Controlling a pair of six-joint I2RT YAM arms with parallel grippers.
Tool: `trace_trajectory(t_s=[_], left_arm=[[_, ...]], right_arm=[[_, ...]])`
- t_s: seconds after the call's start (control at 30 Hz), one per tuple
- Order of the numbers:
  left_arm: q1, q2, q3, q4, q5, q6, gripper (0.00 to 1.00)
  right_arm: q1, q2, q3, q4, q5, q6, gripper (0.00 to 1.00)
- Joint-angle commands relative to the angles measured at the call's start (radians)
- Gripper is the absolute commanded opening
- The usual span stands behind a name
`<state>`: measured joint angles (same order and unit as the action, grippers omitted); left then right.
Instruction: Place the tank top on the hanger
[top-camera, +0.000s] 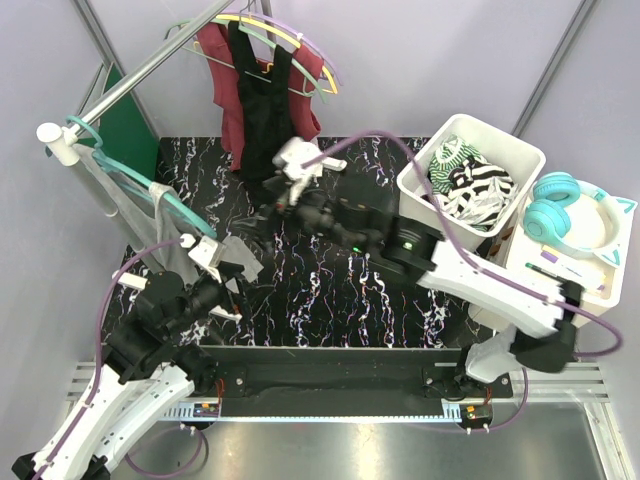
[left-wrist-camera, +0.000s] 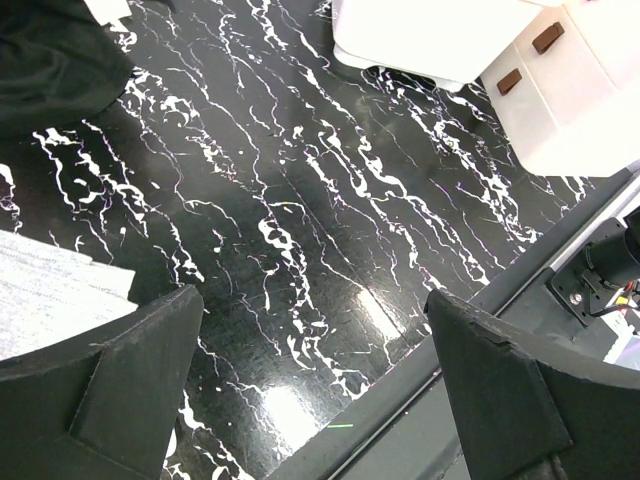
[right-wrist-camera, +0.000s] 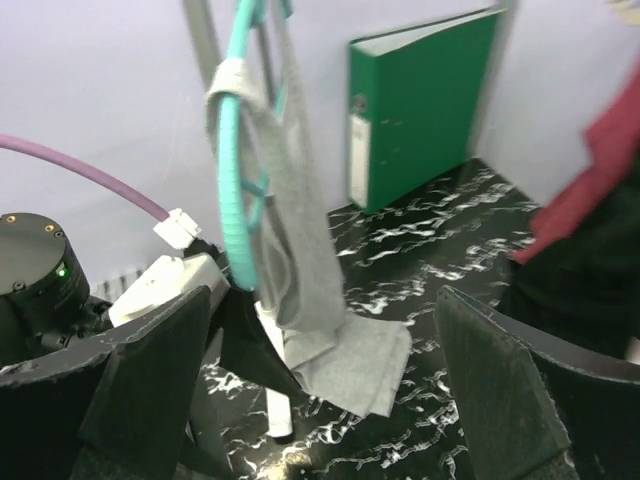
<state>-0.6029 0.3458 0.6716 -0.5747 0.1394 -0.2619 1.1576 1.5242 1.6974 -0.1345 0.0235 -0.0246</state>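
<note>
You are late in the task: the tank top (right-wrist-camera: 300, 250) is draped over the hanger (right-wrist-camera: 232, 180), straight ahead of your right gripper (right-wrist-camera: 322, 320) and a little to its left, with one strap looped over the teal arm and the hem pooled on the table (left-wrist-camera: 300, 200). Both grippers are spread wide and hold nothing. The left gripper (left-wrist-camera: 312, 330) hovers over bare marble with the grey hem just outside its left finger. Whether the second strap is seated cannot be told from these views, but your next move is probably to draw the right arm back to the right, away from the hanger, leaving the tank top as it hangs. Room is open below and between the arms. Ahead of the right gripper it tightens, with the rack pole (top-camera: 150, 65) and green binder (right-wrist-camera: 420, 110) behind the hanger and the black top (top-camera: 262, 100) close on its right.
</note>
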Motion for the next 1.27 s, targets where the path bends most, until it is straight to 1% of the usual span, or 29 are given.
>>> trace_trajectory(t_s=[0.0, 0.07, 0.1, 0.13, 0.17, 0.2, 0.23, 0.27, 0.33, 0.37, 0.57, 0.67, 0.8, 0.97, 1.0, 1.23], left_arm=[[0.002, -0.013, 0.016, 0.027, -0.015, -0.002, 0.99], [0.002, -0.014, 0.017, 0.026, -0.017, -0.002, 0.99], [0.002, -0.016, 0.019, 0.026, -0.018, -0.002, 0.99], [0.002, -0.016, 0.019, 0.026, -0.018, -0.002, 0.99], [0.002, -0.018, 0.019, 0.026, -0.02, -0.002, 0.99], [0.0, -0.018, 0.019, 0.026, -0.023, 0.0, 0.99], [0.002, -0.018, 0.019, 0.027, -0.026, -0.002, 0.99], [0.002, -0.019, 0.019, 0.026, -0.026, -0.002, 0.99], [0.002, -0.021, 0.02, 0.026, -0.034, -0.002, 0.99], [0.0, -0.022, 0.02, 0.024, -0.038, -0.002, 0.99], [0.002, -0.039, 0.022, 0.022, -0.078, -0.003, 0.99], [0.0, -0.048, 0.023, 0.022, -0.09, -0.003, 0.99], [0.002, -0.057, 0.022, 0.024, -0.116, -0.002, 0.99], [0.0, -0.065, 0.022, 0.019, -0.138, -0.003, 0.99], [0.002, -0.067, 0.022, 0.018, -0.167, -0.003, 0.99], [0.003, -0.091, 0.023, 0.01, -0.192, -0.002, 0.99]], right_arm=[[-0.013, -0.178, -0.173, 0.104, 0.2, 0.018, 1.0], [-0.047, -0.223, -0.244, 0.084, 0.254, 0.074, 1.0], [-0.079, -0.272, -0.322, 0.061, 0.253, 0.128, 1.0], [-0.143, -0.297, -0.364, 0.053, 0.247, 0.161, 1.0], [-0.186, -0.324, -0.451, 0.047, 0.231, 0.191, 0.99], [-0.22, -0.382, -0.494, 0.038, 0.225, 0.234, 0.99], [-0.27, -0.412, -0.536, 0.032, 0.228, 0.245, 1.0], [-0.288, -0.442, -0.611, 0.023, 0.252, 0.255, 1.0], [-0.338, -0.528, -0.677, -0.011, 0.272, 0.281, 1.0], [-0.349, -0.585, -0.738, -0.022, 0.279, 0.294, 1.0], [-0.375, -0.784, -0.925, -0.144, 0.388, 0.374, 1.0], [-0.375, -0.857, -0.988, -0.198, 0.4, 0.394, 1.0], [-0.375, -0.912, -1.03, -0.247, 0.411, 0.407, 1.0], [-0.375, -0.969, -1.059, -0.254, 0.418, 0.396, 1.0], [-0.375, -0.975, -1.062, -0.252, 0.421, 0.391, 1.0], [-0.375, -0.995, -1.07, -0.246, 0.435, 0.377, 1.0]])
